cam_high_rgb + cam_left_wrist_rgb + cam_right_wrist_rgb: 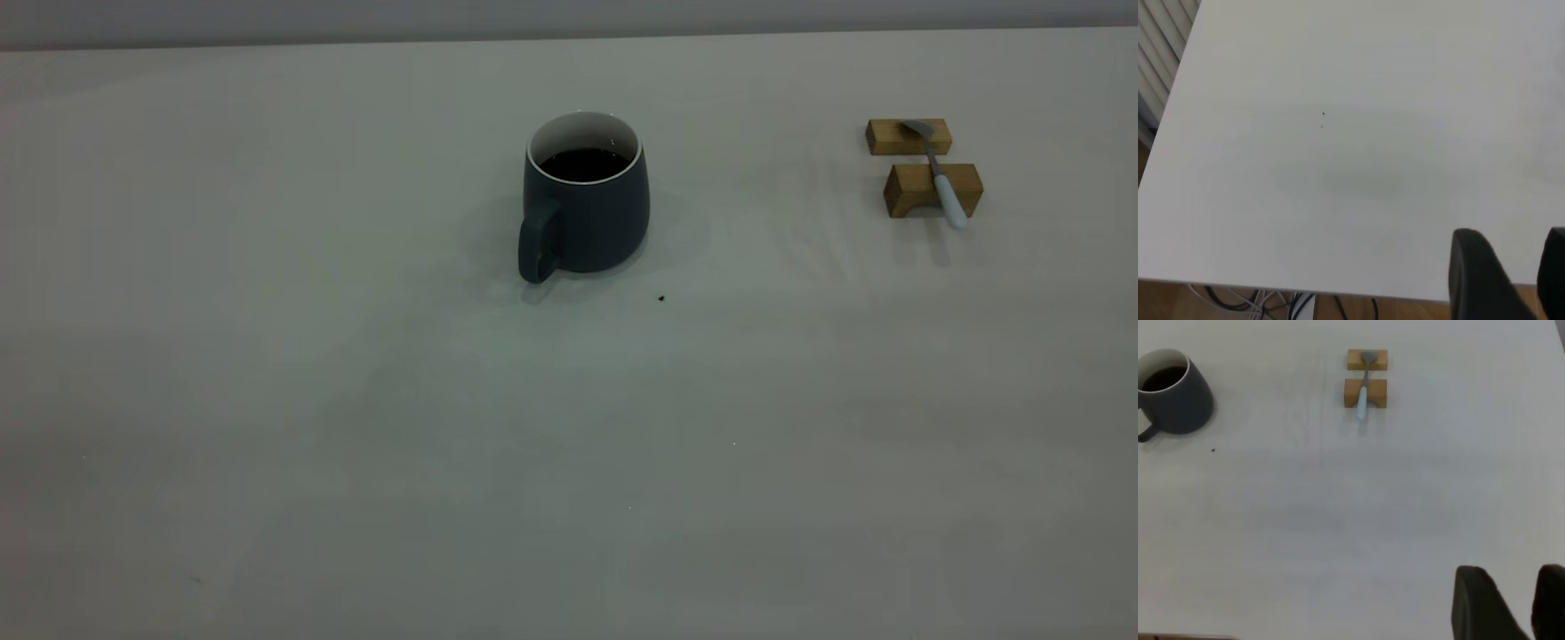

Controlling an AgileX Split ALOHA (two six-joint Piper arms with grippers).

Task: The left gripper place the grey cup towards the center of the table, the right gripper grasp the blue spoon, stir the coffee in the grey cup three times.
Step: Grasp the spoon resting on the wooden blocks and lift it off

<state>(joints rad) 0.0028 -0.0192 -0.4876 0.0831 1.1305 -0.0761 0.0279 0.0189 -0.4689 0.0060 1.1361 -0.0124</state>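
**Both hands idle, cup mid-desk, spoon on blocks**

The left hand (1511, 280) hovers over a bare edge of the desk (356, 444), fingers apart and empty. The right hand (1508, 607) hovers near its own desk edge, also released. The cup (587, 204) stands upright mid-desk, coffee (584, 164) inside. Well to its right, the spoon (938, 173) lies across two wooden blocks (916, 191).

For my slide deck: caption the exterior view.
Grey cup of coffee at table centre; blue spoon rests across two wooden blocks at right.
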